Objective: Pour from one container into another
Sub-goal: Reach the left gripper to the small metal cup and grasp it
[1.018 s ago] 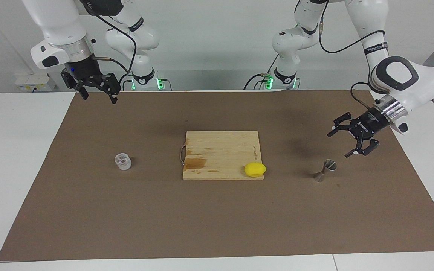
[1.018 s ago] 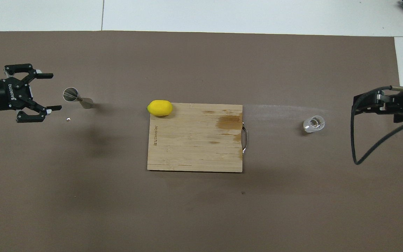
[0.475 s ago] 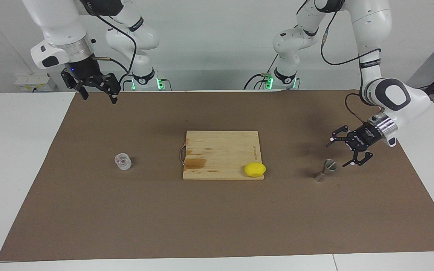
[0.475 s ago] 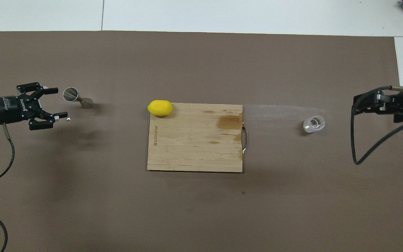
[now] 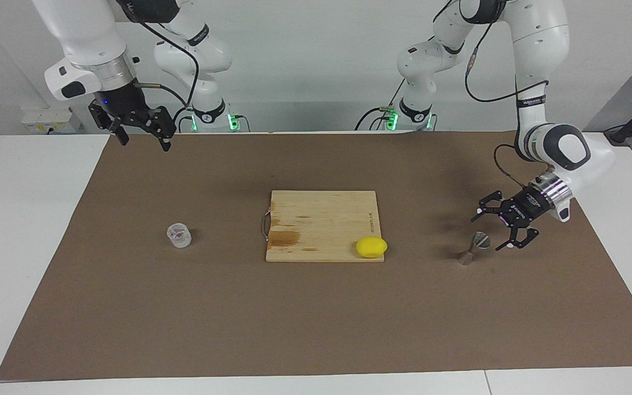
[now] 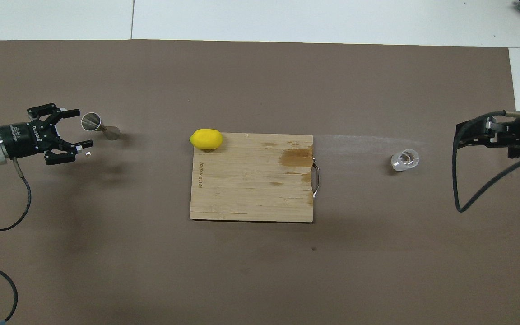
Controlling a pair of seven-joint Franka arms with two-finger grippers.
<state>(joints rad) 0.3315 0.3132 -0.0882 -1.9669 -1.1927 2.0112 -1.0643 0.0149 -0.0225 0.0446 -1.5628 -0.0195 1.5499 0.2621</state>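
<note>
Steel jigger (image 5: 474, 248) stands upright on brown mat (image 5: 316, 318), toward my L arm's end of table, well apart from cutting board (image 5: 321, 219) at mat centre. Glass cup (image 5: 179, 235) upright on mat toward my R arm's end, about level w/ jigger. Lemon (image 5: 371, 247) on board corner closest to jigger, farther from me.

My left gripper (image 5: 492, 229) low, just beside jigger's upper cone, fingers spread wide, not touching it; tips point along table toward jigger.

My right gripper (image 5: 141, 135) waits high over mat edge nearest my R base, well apart from cup; fingers look apart, nothing held.
</note>
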